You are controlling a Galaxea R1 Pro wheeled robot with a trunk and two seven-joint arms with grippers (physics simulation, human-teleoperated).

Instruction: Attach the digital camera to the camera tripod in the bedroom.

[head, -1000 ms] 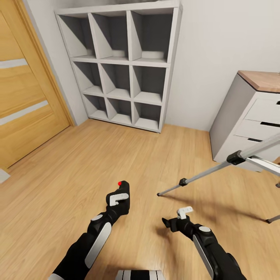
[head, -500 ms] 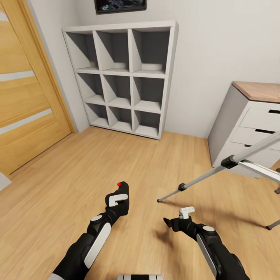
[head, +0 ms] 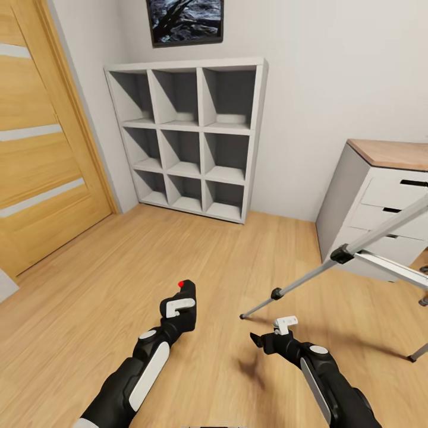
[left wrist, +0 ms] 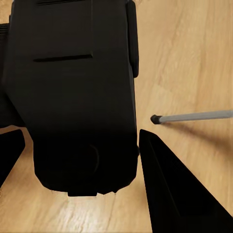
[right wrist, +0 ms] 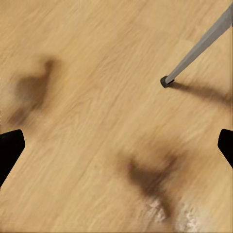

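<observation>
The left hand is clamped on the digital camera, carrying it low over the plank floor in front of the robot. From the left wrist the camera reads as a chunky black block wedged between the two dark fingers, with one small red button on top in the head view.

The camera tripod stands off to the robot's right and slightly ahead, so that's the way the camera has to travel: across and upward. Only its lower part is visible: thin silver legs with black joints, the nearest leg slanting down toward the robot and ending in a black foot on the floor. That same foot shows in the right wrist view, and the left wrist also catches it. The head of the tripod is beyond the frame edge, so its mounting plate can't be judged yet.

The right hand hangs empty, fingers apart, and it's the nearer of the two to the tripod, just short of that near foot. The left, which holds the camera, has farther to go.

Behind, a white cube shelf and a grey-drawered worktop mark the bedroom.
</observation>
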